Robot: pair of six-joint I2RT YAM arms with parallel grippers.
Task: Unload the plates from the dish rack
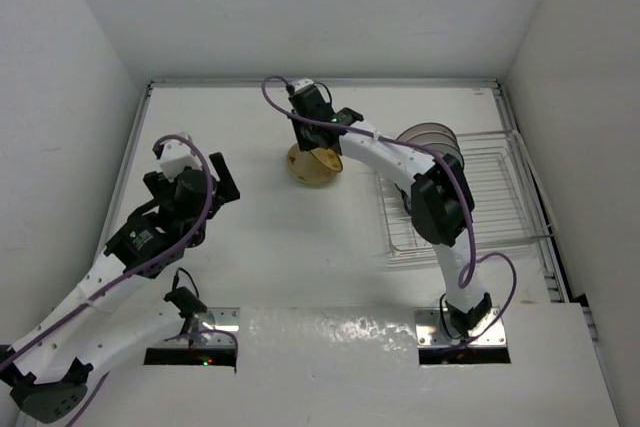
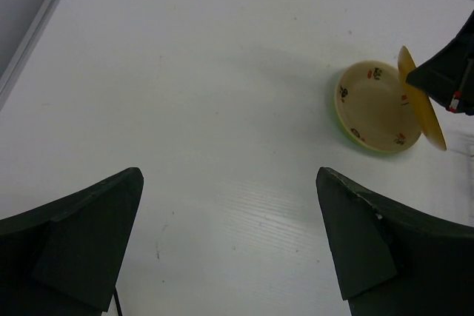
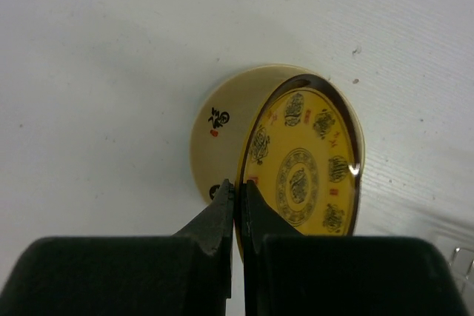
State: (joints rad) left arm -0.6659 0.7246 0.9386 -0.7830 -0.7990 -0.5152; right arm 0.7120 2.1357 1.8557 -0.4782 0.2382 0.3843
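Yellow glossy round plate (image 3: 304,175) between fingers (image 3: 215,220)

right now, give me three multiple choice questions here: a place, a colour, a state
1. Where does the cream plate lie? A on the table, left of the dish rack; B inside that rack; C at the table's near edge.
2. What colour is the held plate in the right gripper? A teal; B yellow; C black.
3. How is the left gripper? A shut on a plate; B shut, empty; C open, empty.
Answers: 1 A, the top view shows it on bare table beside the rack. 2 B, the right wrist view shows its yellow patterned face. 3 C, its jaws stand wide apart with only table between.
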